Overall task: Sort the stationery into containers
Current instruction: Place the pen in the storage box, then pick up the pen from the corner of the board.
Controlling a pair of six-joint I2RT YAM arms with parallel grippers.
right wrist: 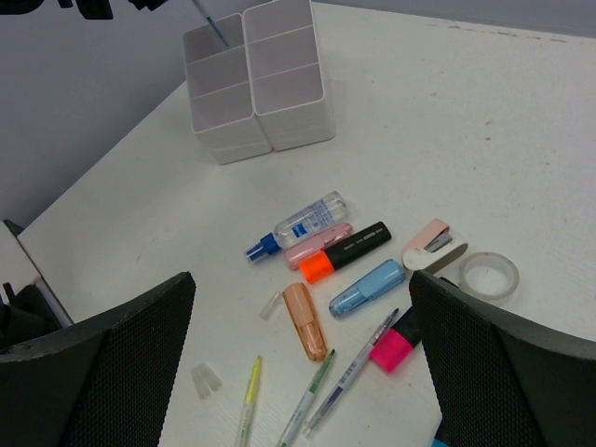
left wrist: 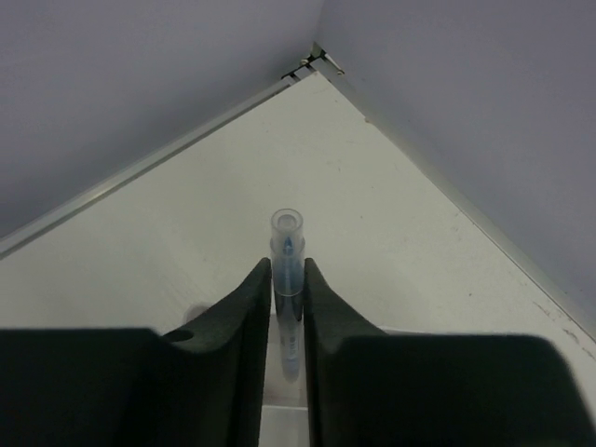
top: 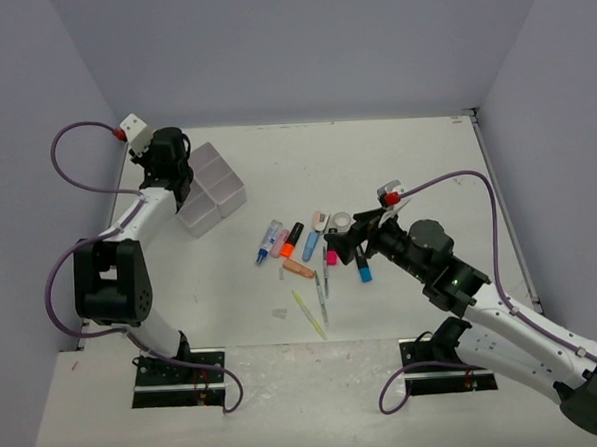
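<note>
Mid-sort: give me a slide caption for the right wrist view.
Open right gripper over scattered highlighters, pens and tape roll; divided white tray beyond, thin pen in one compartment.

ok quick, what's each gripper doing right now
left gripper: closed on a thin clear pen that sticks out past its tips.
right gripper: open wide, holding nothing.

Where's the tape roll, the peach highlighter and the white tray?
tape roll [right wrist: 489, 258], right wrist view, on its far rim.
peach highlighter [right wrist: 307, 321], right wrist view, mid-body.
white tray [right wrist: 293, 116], right wrist view, front wall.
</note>
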